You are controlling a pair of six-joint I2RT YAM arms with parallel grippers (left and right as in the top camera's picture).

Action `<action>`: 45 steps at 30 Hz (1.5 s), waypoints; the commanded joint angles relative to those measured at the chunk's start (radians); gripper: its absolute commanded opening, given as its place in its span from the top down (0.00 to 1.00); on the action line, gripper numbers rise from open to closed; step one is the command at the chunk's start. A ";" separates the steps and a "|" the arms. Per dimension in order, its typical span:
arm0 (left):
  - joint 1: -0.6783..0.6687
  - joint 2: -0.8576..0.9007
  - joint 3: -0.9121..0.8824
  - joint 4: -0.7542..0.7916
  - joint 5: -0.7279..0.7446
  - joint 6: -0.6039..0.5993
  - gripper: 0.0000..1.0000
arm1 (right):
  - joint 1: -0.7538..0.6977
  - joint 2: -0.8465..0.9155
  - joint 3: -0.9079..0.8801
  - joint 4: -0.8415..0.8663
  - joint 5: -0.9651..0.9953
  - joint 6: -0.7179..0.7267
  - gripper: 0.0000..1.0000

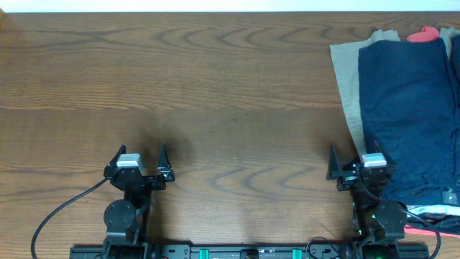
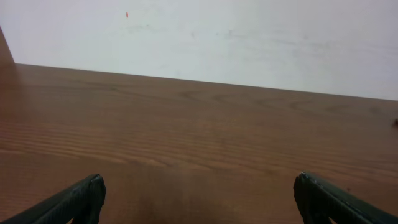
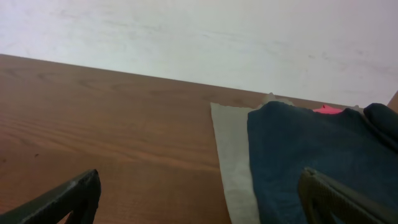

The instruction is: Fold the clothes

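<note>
A pile of clothes lies at the table's right side. A dark navy garment (image 1: 406, 115) is on top, over a beige garment (image 1: 346, 79), with a red piece (image 1: 424, 33) at the far end. In the right wrist view the navy garment (image 3: 311, 155) and beige garment (image 3: 233, 149) lie just ahead. My right gripper (image 1: 357, 160) is open and empty at the pile's near left edge, and it also shows in the right wrist view (image 3: 199, 193). My left gripper (image 1: 139, 158) is open and empty over bare wood, and its fingers show in the left wrist view (image 2: 198, 196).
The brown wooden table (image 1: 215, 86) stretches left of the pile. A white wall (image 2: 217, 31) stands beyond the far edge. Black cables (image 1: 57, 216) run near the arm bases at the front edge.
</note>
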 commanded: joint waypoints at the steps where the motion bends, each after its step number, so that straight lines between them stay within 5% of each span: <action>1: 0.006 -0.006 -0.015 -0.045 -0.010 -0.001 0.02 | -0.009 0.002 -0.002 -0.004 0.011 0.016 0.01; 38: 0.006 -0.006 -0.015 -0.034 -0.060 -0.001 0.02 | -0.009 0.002 -0.002 -0.001 0.068 0.003 0.01; 45: 0.006 -0.006 -0.015 -0.032 -0.103 -0.056 0.02 | -0.009 0.002 -0.002 0.160 0.163 -0.006 0.01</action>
